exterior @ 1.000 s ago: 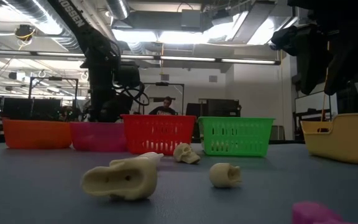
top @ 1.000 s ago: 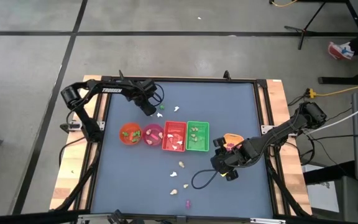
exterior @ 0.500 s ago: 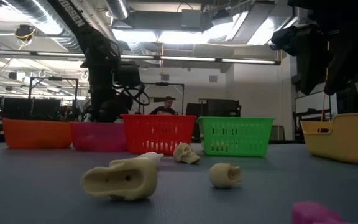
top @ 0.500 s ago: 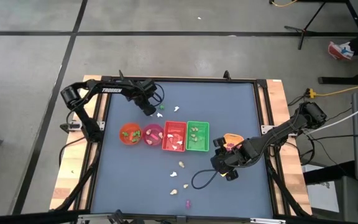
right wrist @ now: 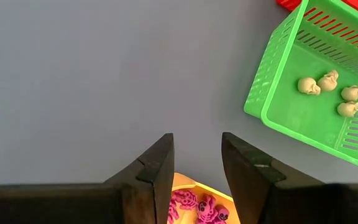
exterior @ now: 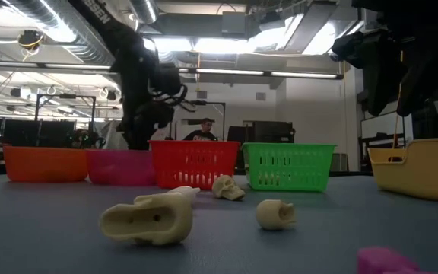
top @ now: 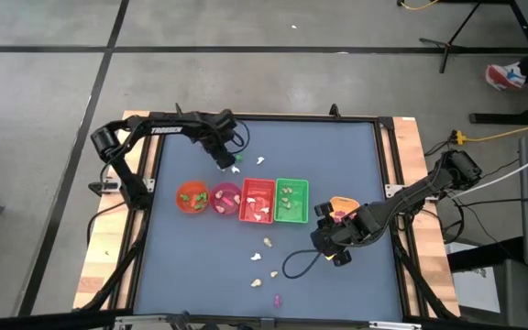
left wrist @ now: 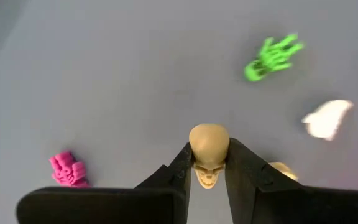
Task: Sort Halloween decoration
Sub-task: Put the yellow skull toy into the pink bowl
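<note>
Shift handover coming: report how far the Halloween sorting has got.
Partly done: four cream skulls lie in the green tray. In hand: the left gripper pinches a cream skull. Left: a green hand, a pink trinket and loose pieces on the table. The right gripper waits open.

Around your worktop (top: 200,266) lies a grey concrete floor (top: 246,73) crossed by dark lines; behind it, ceiling strip lights (exterior: 204,46), exposed ducting (exterior: 36,19), and a person (exterior: 202,129).
</note>
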Robot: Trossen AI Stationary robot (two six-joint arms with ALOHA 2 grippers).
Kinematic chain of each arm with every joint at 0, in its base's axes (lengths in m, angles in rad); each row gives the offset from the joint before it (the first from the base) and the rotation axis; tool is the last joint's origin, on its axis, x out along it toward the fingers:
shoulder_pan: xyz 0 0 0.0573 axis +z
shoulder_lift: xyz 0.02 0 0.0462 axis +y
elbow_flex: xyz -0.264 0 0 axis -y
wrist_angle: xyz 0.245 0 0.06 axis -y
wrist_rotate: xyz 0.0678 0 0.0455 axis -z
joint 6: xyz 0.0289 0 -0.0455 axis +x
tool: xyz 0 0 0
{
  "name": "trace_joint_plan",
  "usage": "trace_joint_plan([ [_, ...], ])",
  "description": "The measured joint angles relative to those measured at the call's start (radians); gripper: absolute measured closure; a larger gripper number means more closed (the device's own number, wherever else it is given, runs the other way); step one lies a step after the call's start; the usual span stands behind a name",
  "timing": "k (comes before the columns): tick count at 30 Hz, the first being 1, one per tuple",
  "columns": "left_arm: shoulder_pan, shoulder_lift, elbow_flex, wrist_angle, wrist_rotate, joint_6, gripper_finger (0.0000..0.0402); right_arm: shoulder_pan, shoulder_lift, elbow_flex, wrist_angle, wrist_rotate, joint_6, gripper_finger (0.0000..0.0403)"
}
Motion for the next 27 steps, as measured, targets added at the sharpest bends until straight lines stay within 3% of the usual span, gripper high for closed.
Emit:
trace_joint_plan([
  [14,-0.206,-0.001,0.088,-0.207,0.004,-0.029,0.0354,0.000,0.000,0.000,0.000,0.000,0.000,0.0269],
  [27,-0.406,-0.002,0.088,-0.224,0.004,-0.088,0.0351,0.000,0.000,0.000,0.000,0.000,0.000,0.0269],
])
